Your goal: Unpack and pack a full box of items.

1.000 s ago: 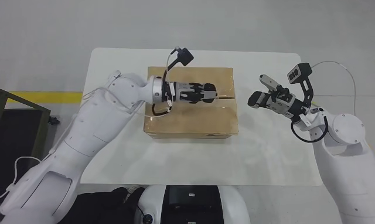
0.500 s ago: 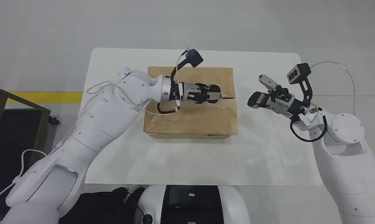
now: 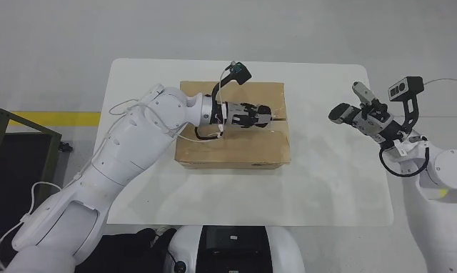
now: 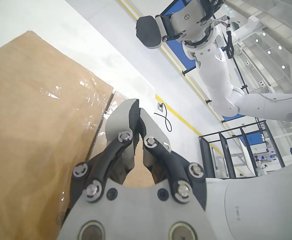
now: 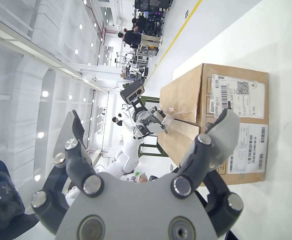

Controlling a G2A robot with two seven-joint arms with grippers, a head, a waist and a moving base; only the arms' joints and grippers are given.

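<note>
Right gripper [image 3: 348, 103] has withdrawn, open, empty. Left gripper [image 3: 265, 116], closed, pinches seam tape [image 5: 169, 117]; box [image 3: 235, 141] appears stiff, tape flimsy.

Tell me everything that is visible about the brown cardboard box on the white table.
The brown cardboard box is rectangular and sits flat on the white table. Its top flaps are closed and meet at a centre seam with clear tape along it, wrinkled and partly lifted at one end. The end face below that end bears white printed labels. The left tool, shut, is at that end of the seam, by the tape; whether it pinches the tape is unclear.
</note>
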